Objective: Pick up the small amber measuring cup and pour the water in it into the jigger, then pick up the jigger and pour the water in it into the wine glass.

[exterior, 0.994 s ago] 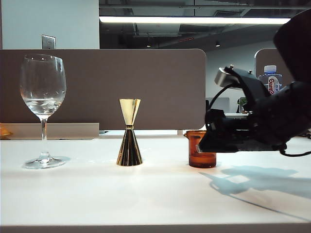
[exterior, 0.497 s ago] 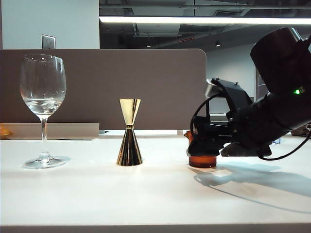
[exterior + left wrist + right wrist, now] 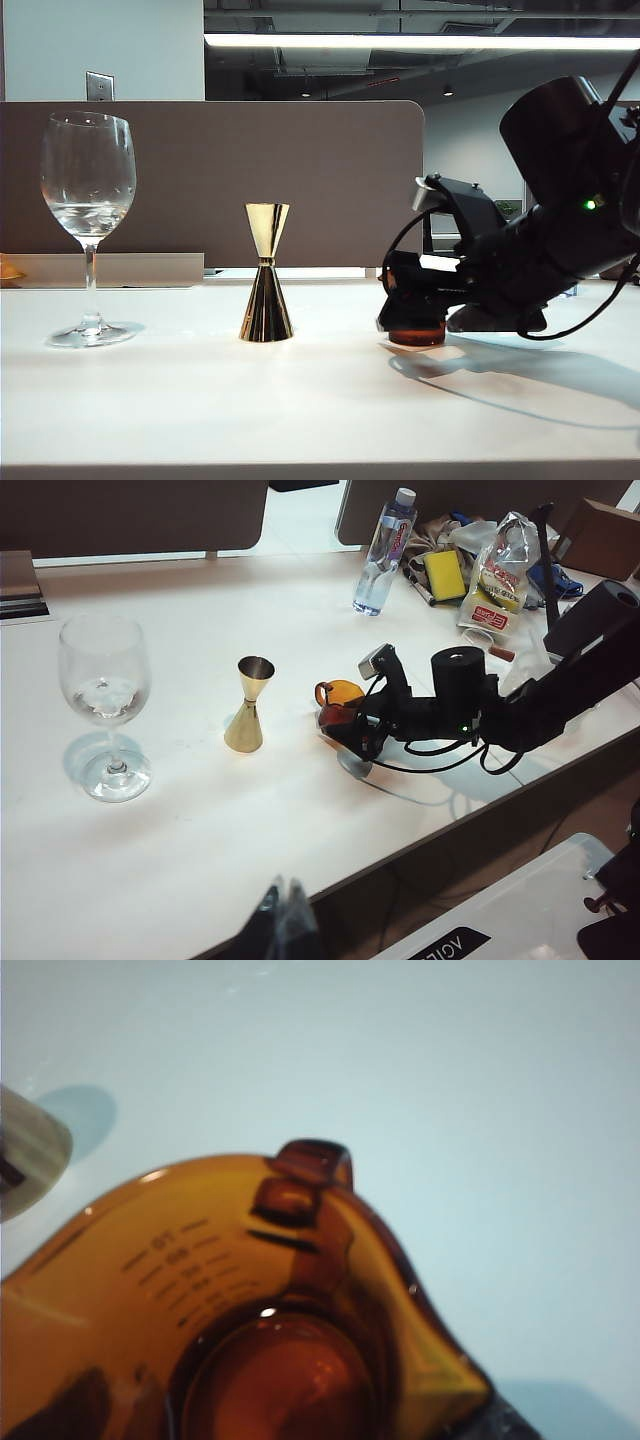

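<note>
On the white surface (image 3: 200, 400), the right gripper (image 3: 352, 725) sits low with fingers spread around the short translucent amber measuring cup (image 3: 416, 334), right of the shiny gold hourglass jigger (image 3: 266, 272) and tall clear wine glass (image 3: 88, 225); the left gripper (image 3: 285, 930) hangs above, finger state unclear

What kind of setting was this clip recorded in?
Most likely an open-plan office used as a test bench: a white desk backed by a grey partition panel, strip lighting under an exposed ceiling, and a water bottle among packets and clutter at the desk's far end.
</note>
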Robot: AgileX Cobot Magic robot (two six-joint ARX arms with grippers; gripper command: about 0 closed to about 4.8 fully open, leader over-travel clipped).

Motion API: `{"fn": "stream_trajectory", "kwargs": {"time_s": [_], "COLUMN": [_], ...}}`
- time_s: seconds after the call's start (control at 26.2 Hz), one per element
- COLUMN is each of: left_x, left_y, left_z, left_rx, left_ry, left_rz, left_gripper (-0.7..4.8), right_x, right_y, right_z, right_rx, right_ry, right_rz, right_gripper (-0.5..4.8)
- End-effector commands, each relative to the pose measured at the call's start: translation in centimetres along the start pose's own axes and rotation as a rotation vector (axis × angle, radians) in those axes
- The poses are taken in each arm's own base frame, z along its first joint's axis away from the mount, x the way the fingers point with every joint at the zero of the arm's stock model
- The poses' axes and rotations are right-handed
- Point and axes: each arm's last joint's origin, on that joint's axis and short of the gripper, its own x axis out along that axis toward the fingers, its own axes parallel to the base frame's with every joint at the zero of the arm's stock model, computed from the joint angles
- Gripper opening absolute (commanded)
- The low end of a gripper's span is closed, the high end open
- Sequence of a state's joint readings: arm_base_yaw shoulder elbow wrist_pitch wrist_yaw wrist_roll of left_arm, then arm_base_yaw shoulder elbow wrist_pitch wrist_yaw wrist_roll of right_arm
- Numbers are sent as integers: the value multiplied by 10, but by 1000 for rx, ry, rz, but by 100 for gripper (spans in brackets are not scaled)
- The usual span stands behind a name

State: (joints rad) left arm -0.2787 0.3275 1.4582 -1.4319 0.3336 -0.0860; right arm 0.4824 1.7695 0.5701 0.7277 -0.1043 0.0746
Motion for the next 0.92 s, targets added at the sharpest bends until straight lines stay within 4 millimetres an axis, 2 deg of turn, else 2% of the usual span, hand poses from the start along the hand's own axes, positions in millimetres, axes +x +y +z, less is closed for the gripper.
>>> {"fn": "stream_trajectory", "kwargs": {"time_s": [0.04, 0.27, 0.54, 0.69, 0.92], "left_x": [-1, -1, -1, -1, -1], "left_y": [0, 0, 0, 0, 0], "left_z": [0, 0, 0, 0, 0], "left_rx": [-1, -1, -1, -1, -1], "left_ry": [3, 3, 3, 3, 3], "left_rz": [-3, -3, -3, -3, -3], "left_gripper": [-2, -2, -2, -2, -2], "right_x": [4, 10, 10, 10, 11], "right_y": [0, 0, -1, -1, -1], "right_z": [6, 13, 13, 13, 12], "right_rx": [1, 0, 7, 7, 7], "right_ry": [-27, -48, -49, -49, -45], "right_rz": [0, 1, -24, -24, -24], "right_gripper": [479, 479, 479, 422, 415]}}
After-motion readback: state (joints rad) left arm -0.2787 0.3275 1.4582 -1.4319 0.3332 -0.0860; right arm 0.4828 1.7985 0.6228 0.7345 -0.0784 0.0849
